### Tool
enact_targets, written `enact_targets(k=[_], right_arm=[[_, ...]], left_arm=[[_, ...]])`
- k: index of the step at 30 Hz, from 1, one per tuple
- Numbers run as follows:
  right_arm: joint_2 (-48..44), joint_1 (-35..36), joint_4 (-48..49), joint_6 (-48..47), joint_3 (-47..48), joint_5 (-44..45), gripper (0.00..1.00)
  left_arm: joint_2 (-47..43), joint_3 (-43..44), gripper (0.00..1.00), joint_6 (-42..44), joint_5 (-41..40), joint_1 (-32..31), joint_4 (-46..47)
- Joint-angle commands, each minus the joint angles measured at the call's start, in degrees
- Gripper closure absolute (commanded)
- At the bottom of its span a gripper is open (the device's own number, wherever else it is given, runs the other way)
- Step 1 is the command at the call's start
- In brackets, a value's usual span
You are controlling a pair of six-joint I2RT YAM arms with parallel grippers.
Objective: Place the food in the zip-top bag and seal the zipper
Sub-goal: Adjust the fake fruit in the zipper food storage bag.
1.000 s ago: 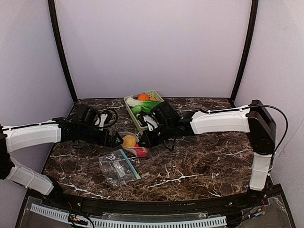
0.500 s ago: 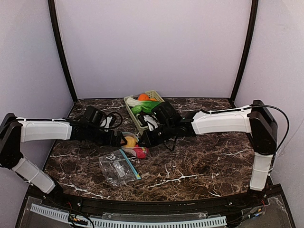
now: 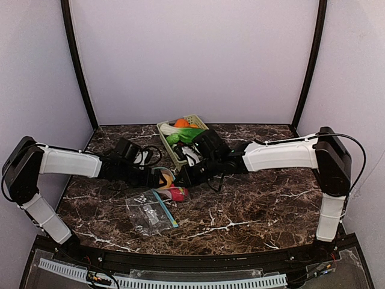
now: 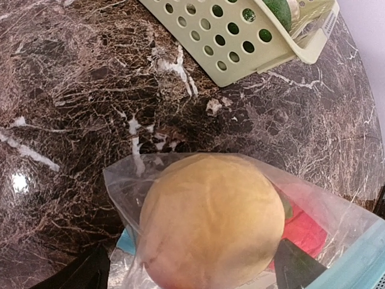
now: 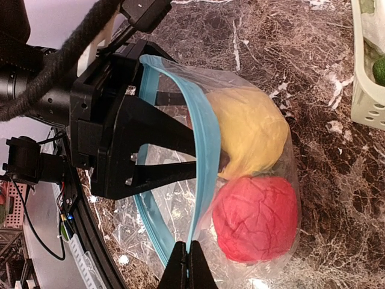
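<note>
Left jaws are spread wide around the peach [image 4: 210,220] inside the zip-top bag [image 5: 204,138], probably not touching it. Right jaws pinch its rim, and the basket [image 4: 228,42] sits at 1 o'clock.

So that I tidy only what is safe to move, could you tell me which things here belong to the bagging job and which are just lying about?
Belong to the job:
zip-top bag
peach and red apple, inside it
orange and leafy greens, not yet bagged

Just lying about:
pale green basket
crumpled clear bag, flat on the table
</note>
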Motion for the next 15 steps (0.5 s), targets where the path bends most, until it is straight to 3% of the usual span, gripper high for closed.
enact_targets(k=[1,8,15], right_arm=[[-1.91,0.01,2.14,0.51,-0.59,-1.02,1.00],[-2.72,0.00,2.12,0.72,-1.04,-0.16,1.00],[-2.78,-0.32,1.37,1.93,-1.35,1.90,1.00]], left_arm=[[1.96,0.16,0.05,0.54,-4.24,-0.44,-2.49],[1.98,1.11,0.06,0.75,-6.38,-0.44,-3.39],[-6.21,4.54,0.01,1.86,-4.86,-0.42,-7.38]])
